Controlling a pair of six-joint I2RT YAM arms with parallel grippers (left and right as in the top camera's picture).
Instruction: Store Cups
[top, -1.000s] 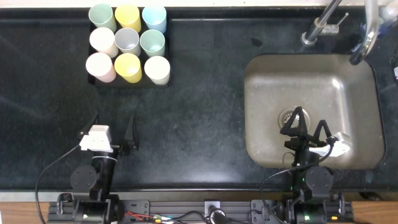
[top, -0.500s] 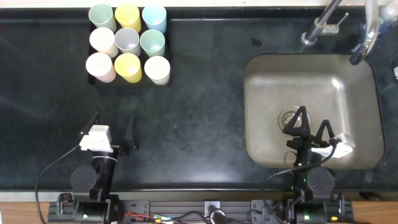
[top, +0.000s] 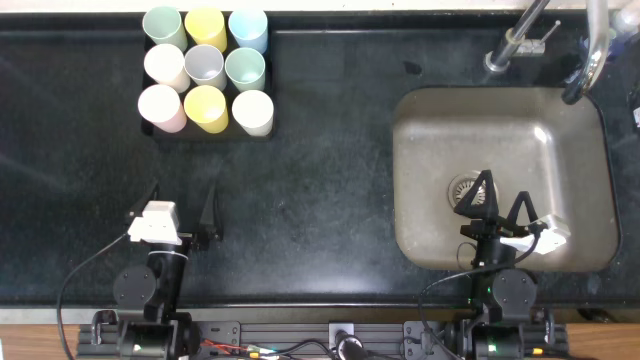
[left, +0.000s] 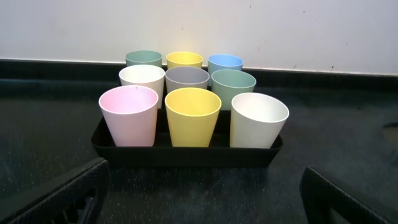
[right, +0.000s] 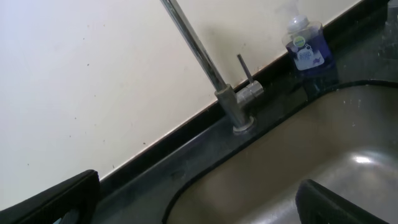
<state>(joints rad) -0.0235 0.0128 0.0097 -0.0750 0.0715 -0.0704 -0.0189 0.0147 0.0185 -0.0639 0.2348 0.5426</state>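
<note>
Two arms are standing at the near edge of the dark counter (top: 320, 200). The left gripper (top: 182, 197) is hanging over bare counter, its two fingers spread wide with nothing between them. The right gripper (top: 500, 192) is hanging over the near part of the one steel sink (top: 560, 130), its two fingers also gaping wide and carrying nothing.

Well beyond the left gripper, one black tray (left: 186, 155) is sitting on the counter. Nine cups (top: 205, 65) are standing in it, mouths up, in three rows of three.
- **Nearest row:** the pink cup (left: 129, 115), the near yellow cup (left: 193, 115) and the near white cup (left: 258, 119).
- **Middle row:** the middle white cup (left: 142, 76), the grey cup (left: 187, 78) and the middle green cup (left: 234, 79).
- **Farthest row:** the far green cup (left: 143, 58), the far yellow cup (left: 184, 59) and the blue cup (left: 225, 62).

That is making two yellow, two white, two green, and one each of pink, grey and blue.

Behind the sink one faucet (right: 211, 68) is rising from the counter. One soap bottle (right: 305, 46) is standing near it by the pale wall (left: 280, 31).
</note>
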